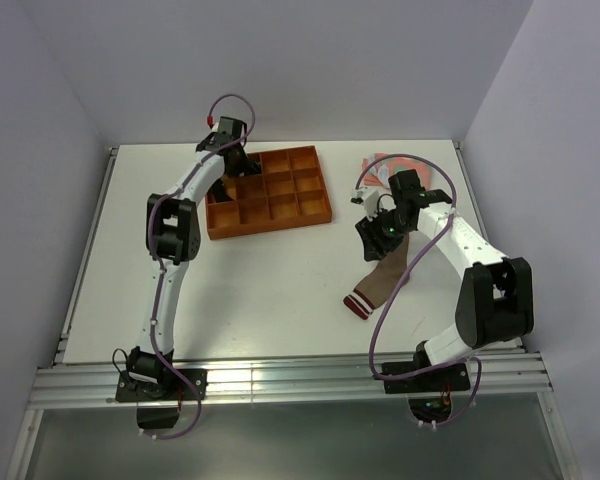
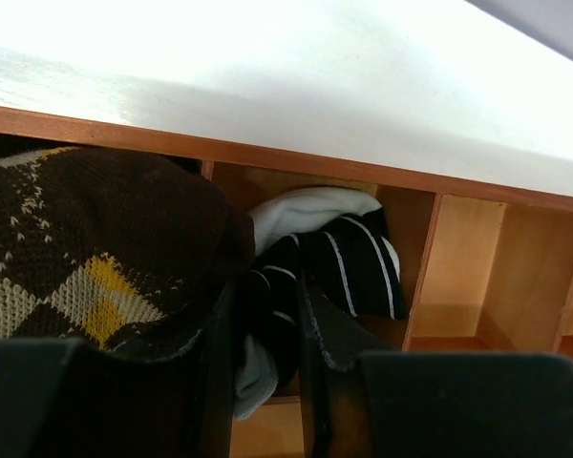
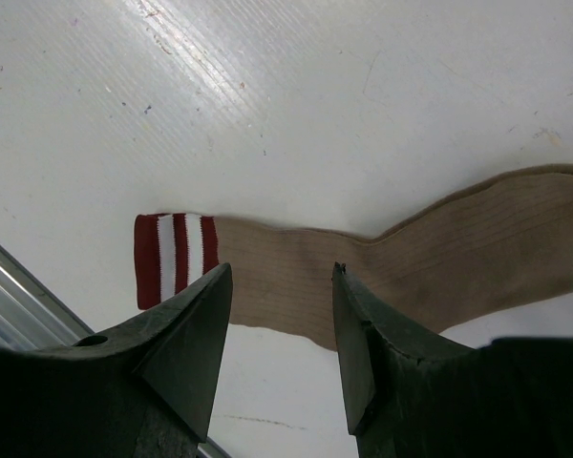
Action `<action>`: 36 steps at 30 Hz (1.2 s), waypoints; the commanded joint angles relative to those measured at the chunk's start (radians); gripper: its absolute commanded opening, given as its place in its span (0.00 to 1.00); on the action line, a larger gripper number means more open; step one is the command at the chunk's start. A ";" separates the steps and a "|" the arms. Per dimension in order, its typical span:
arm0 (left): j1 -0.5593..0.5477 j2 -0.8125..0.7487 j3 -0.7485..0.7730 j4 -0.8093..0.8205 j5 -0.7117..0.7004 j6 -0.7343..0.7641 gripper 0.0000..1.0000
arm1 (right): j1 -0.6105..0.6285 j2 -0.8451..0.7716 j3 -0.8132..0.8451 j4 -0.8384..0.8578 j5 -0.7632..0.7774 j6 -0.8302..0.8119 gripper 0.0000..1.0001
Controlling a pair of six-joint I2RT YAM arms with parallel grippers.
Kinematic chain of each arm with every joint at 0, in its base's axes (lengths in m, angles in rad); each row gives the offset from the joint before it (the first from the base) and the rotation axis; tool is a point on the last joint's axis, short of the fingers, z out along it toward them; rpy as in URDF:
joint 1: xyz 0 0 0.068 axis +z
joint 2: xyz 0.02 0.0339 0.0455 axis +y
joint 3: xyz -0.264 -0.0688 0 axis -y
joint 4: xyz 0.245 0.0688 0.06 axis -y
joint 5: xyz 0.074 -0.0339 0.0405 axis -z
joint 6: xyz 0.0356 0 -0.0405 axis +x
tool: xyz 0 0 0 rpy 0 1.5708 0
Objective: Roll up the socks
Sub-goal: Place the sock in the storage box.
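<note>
Hovering with right gripper (image 3: 282, 272), fingers spread and holding nothing, just above tan-brown sock (image 3: 411, 258) close to its striped cuff (image 3: 175, 253). Laid flat and slightly bent on table (image 1: 230, 290), right of wooden tray (image 1: 270, 228) and nearer the arm bases.

To roll it well, probably: lower straight, pinch one end through both layers, turn it over evenly along the length, keep the edges aligned and the roll tight.

Pinching with left gripper (image 2: 265, 286), closed on black striped sock (image 2: 349, 262), bundled inside a compartment at the tray's far left. Next to it, leftward in the wrist view, brown checkered rolled sock (image 2: 95, 239). Rightward compartments showing only bare wood. Off the tray's far right corner, pink-and-white socks (image 1: 385, 163), flat.
</note>
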 commanded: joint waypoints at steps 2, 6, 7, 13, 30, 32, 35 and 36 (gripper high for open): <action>0.025 0.064 0.024 -0.181 -0.083 0.092 0.01 | -0.006 -0.007 0.003 -0.008 0.008 -0.007 0.54; 0.021 0.025 -0.058 -0.086 -0.038 0.087 0.18 | -0.004 -0.001 0.003 -0.005 0.005 -0.005 0.53; 0.020 0.010 -0.071 -0.074 -0.037 0.086 0.25 | -0.006 -0.001 0.003 -0.004 0.005 -0.004 0.53; 0.003 -0.022 -0.078 -0.029 -0.040 0.092 0.42 | -0.004 -0.004 -0.003 0.001 0.012 -0.007 0.53; -0.034 -0.142 -0.101 0.014 -0.064 0.110 0.59 | -0.004 -0.002 0.003 0.002 0.009 -0.007 0.53; -0.035 -0.157 -0.107 0.019 -0.063 0.110 0.60 | -0.006 -0.002 0.005 0.002 0.009 -0.007 0.53; -0.037 -0.171 -0.109 0.017 -0.066 0.113 0.61 | -0.006 -0.001 0.006 0.004 0.011 -0.005 0.53; -0.037 -0.171 -0.108 0.012 -0.078 0.113 0.62 | -0.004 0.001 0.008 0.002 0.009 -0.005 0.53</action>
